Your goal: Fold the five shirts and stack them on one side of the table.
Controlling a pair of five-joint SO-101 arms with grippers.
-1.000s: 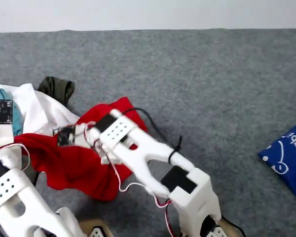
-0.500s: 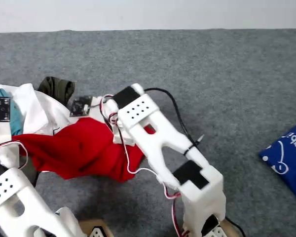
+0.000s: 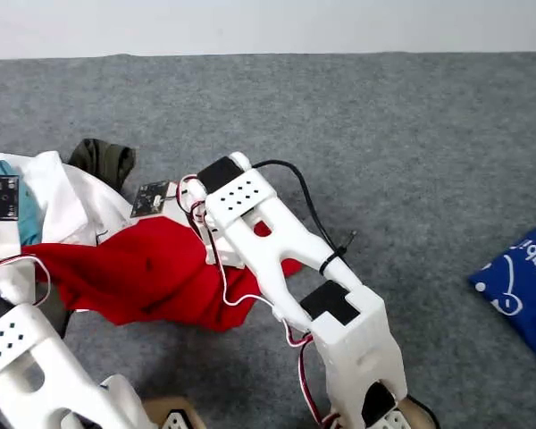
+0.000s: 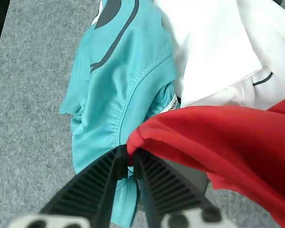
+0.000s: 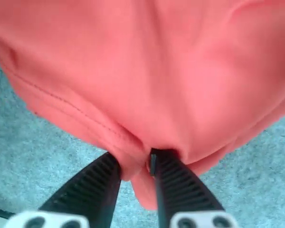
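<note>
At the left of the grey table (image 3: 402, 134), the left arm (image 3: 22, 353) rises from the near corner. The left gripper (image 4: 128, 156) is clamped on a bunched edge of the red shirt (image 4: 228, 137), its 2 ribbed fingers (image 4: 97, 178) pressed almost together with the cloth pinched between them. Just beyond that grip lies the teal shirt (image 4: 118, 80), crumpled on the grey surface and touching the white shirt (image 4: 213, 42), which overlaps its far side. In the high view these 2 form a loose heap at the left edge, with a dark green shirt (image 3: 103, 159) rumpled just behind the white one. The red shirt stretches from the left gripper toward the middle of the table, sagging in folds, partly over the white shirt and partly on the table. The right arm (image 3: 286, 268) reaches in from the near middle across the red cloth. The right gripper (image 5: 135, 164) is closed on a fold of it near a stitched hem, with 1 tuck of fabric squeezed between the 2 dark fingers and the cloth lifted off the table there. Well apart, at the right edge, 1 blue shirt (image 3: 523, 273) lies by itself.
</note>
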